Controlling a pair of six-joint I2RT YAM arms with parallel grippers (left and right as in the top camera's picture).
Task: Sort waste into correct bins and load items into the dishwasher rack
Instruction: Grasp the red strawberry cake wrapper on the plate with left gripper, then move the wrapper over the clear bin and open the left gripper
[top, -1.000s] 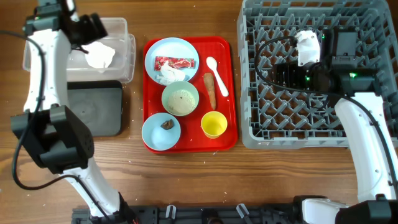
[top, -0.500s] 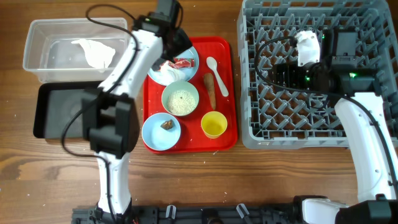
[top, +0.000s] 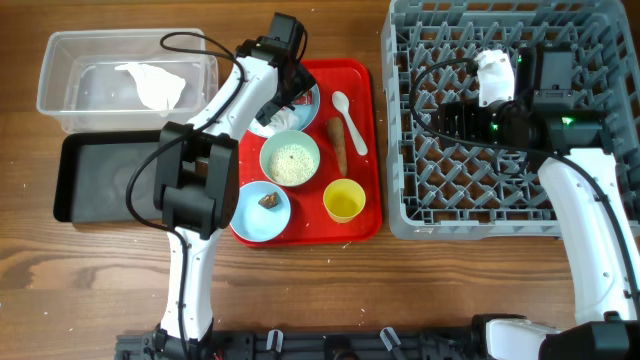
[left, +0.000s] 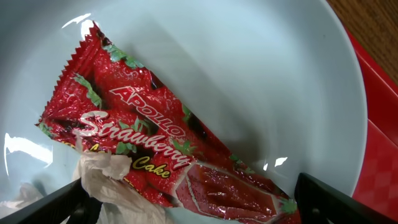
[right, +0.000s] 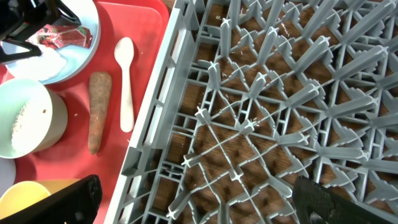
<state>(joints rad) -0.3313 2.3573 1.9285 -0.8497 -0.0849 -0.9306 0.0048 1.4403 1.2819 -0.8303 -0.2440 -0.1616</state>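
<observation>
My left gripper (top: 291, 88) is open, low over the pale blue plate (top: 313, 104) at the back of the red tray. In the left wrist view its jaws (left: 199, 208) straddle the red-and-white wrapper (left: 155, 137) lying on the plate (left: 261, 68), with white crumpled paper (left: 109, 186) beside it. My right gripper (right: 196, 205) is open and empty above the grey dishwasher rack (top: 500, 200). On the tray sit a mint-green bowl of rice grains (top: 290, 160), a pale blue bowl (top: 245, 220) with a brown lump (top: 268, 199), a yellow cup (top: 344, 200), a carrot piece (top: 338, 143) and a white spoon (top: 347, 118).
The clear tub (top: 60, 70) at the back left holds a white crumpled paper (top: 150, 85). The black tray (top: 110, 180) lies in front of it. The red serving tray (top: 372, 150) stands between the bins and the rack.
My left arm has swung from the clear tub to the plate on the red tray and come down over the wrapper. The right arm has not moved.
</observation>
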